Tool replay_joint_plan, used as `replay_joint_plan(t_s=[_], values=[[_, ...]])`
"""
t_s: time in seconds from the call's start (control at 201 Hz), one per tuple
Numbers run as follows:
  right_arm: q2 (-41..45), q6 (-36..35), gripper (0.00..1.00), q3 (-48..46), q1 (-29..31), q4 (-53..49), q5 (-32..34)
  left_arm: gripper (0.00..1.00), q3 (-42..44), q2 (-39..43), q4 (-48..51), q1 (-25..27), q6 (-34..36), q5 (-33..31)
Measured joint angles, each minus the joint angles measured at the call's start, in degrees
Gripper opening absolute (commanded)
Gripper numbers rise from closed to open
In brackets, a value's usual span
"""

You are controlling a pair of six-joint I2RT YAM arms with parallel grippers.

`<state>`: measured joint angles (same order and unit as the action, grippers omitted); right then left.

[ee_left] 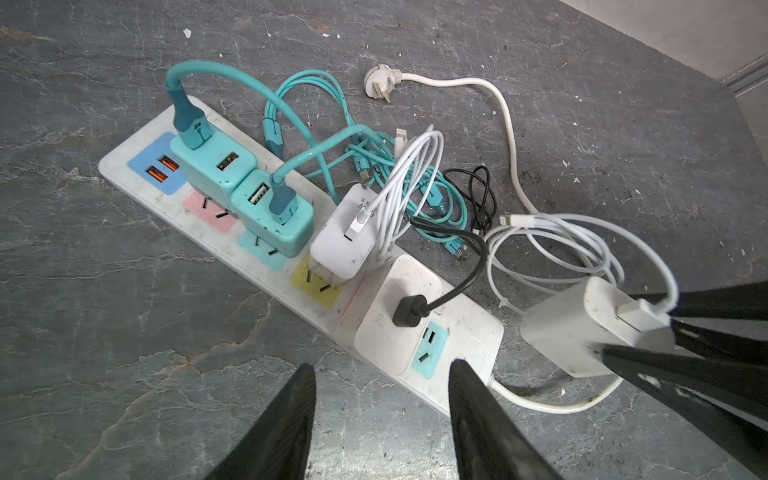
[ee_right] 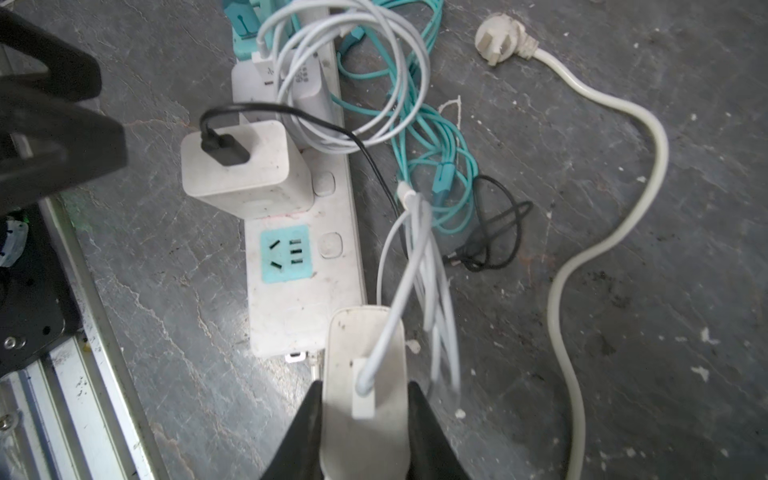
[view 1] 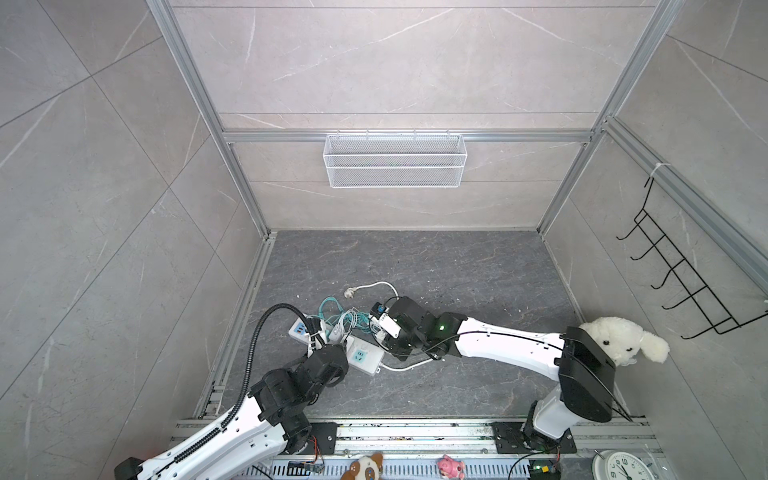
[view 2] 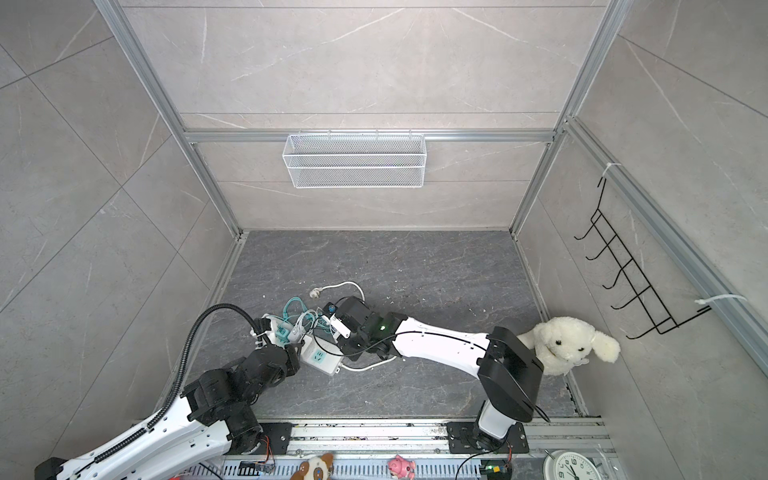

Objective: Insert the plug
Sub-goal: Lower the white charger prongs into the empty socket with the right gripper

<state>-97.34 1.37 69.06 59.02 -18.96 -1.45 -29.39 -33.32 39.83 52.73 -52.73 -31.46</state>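
Right claw (ee_right: 365, 388) pinching the flat sides of the white charger (ee_right: 353, 336), judged light, rigid and slick, just beside the cord end of the power strip (ee_right: 299, 303), near its free blue socket (ee_right: 285, 253); left claw (ee_left: 381, 368) spread.

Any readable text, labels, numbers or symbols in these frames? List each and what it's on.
"V": large letter on the plugged-in white charger; the small print beside it is too small to read.
"9", "6": numerals on the clock face; the rest are cut off or too small.
USB-style mark, faint: on the teal USB plug.
Power strip and held white charger: no print visible.
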Motion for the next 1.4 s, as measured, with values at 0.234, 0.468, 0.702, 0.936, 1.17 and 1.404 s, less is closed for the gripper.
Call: replay_joint_plan(t_s=[0.234,0.468,0.702,0.936,1.17,1.404], values=[[-5.6,-1.3,0.09,4.4,0.0,2.5,-4.8,0.55,-0.1,0.0,0.8,0.0,0.0,0.0],[-6.1,-2.9,0.09,4.6,0.0,4.2,-10.1,0.56,-0.1,0.0,0.9,0.0,0.0,0.0],[-7.1,-4.9,0.09,4.7,0.0,6.3,-12.1,0.56,-0.1,1.3,1.3,0.0,0.0,0.0],[-9.1,-6.4,0.08,4.7,0.2,8.6,-12.3,0.56,-0.6,1.6,1.8,0.0,0.0,-0.1],[-9.3,-7.2,0.08,4.0,0.2,11.6,-12.1,0.56,-0.6,1.6,1.9,0.0,0.0,-0.5],[-9.3,-7.2,0.08,1.8,0.7,15.9,-9.9,0.56,-0.7,1.6,1.9,0.0,0.0,-1.1]])
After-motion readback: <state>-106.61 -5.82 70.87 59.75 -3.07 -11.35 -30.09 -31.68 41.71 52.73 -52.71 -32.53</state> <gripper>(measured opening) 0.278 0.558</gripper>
